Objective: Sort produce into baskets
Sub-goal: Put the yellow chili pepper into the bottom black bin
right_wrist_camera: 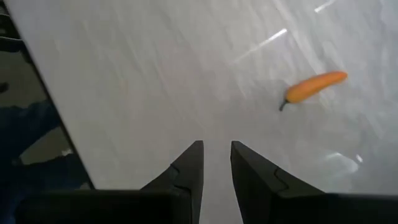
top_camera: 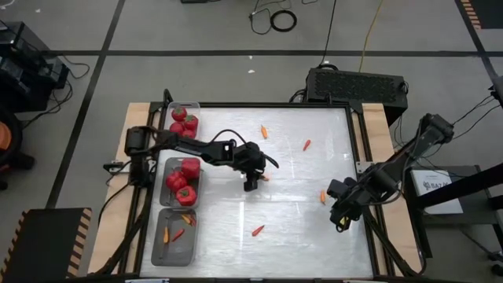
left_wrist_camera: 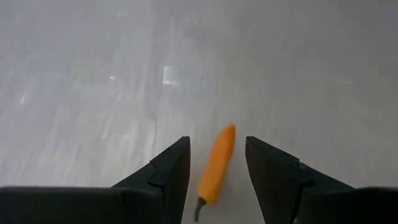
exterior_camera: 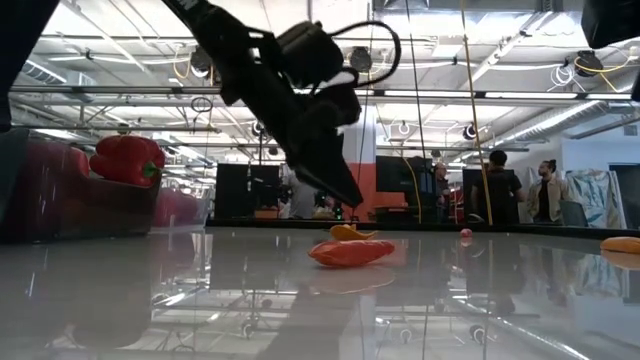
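Small thin orange chili pepper [left_wrist_camera: 217, 165], smooth skin, tapered tip, short dark stem at the thick end, lying flat on the glossy white table [top_camera: 299, 212]. It sits in the gap between the left claw [left_wrist_camera: 216, 163] fingers, stem end nearest the wrist, tip pointing away; fingers parted, either side of it, no contact visible. High view: left claw [top_camera: 251, 182] is near table centre, chili just beside its tip.

Right claw [right_wrist_camera: 216, 158]: fingers close together with a narrow gap, holding nothing, over bare table near the right edge. A second orange chili [right_wrist_camera: 313, 86] lies near it, apart from it.

Three clear shallow rectangular plastic trays along the left edge: far tray [top_camera: 193, 106] holds red tomatoes, middle tray [top_camera: 165, 163] red bell peppers, near tray [top_camera: 159, 255] small chilies. Loose chilies elsewhere on the table: orange [top_camera: 264, 131], red [top_camera: 306, 145], red [top_camera: 258, 230].
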Robot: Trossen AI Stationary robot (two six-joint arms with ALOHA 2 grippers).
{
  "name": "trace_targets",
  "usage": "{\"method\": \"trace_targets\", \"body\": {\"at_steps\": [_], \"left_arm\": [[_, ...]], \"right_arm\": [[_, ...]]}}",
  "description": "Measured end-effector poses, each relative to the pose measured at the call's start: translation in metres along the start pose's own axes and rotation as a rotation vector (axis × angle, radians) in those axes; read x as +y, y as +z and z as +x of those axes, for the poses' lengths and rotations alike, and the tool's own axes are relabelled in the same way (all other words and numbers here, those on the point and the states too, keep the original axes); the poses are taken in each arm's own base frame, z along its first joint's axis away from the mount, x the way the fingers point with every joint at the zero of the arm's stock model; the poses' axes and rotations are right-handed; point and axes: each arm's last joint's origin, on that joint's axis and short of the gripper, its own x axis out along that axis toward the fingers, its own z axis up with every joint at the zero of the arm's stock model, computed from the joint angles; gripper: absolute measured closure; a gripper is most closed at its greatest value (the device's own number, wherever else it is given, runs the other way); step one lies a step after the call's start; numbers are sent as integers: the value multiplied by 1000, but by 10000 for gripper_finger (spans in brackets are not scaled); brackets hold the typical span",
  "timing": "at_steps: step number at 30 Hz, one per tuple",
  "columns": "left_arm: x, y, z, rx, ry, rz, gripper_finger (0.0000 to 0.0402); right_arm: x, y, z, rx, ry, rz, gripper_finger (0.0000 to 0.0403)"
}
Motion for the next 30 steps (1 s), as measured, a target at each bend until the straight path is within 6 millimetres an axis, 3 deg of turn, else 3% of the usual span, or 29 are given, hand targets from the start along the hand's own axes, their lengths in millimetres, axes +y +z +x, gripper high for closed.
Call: {"method": "trace_targets", "body": {"at_steps": [12,18,26,30], "left_arm": [[4,-20,20,113,-13,30,240],[3,-22,21,132,-19,53,243],[2,-23,21,142,-17,45,326],[0,-21,10,167,-30,37,372]], "right_arm": [[-4,-1,-5,-13,31,-55,330],[-4,-1,-5,-14,30,-53,330],[-4,1,-5,-58,15,-49,330],[-3,1,-5,-60,24,-48,330]]}}
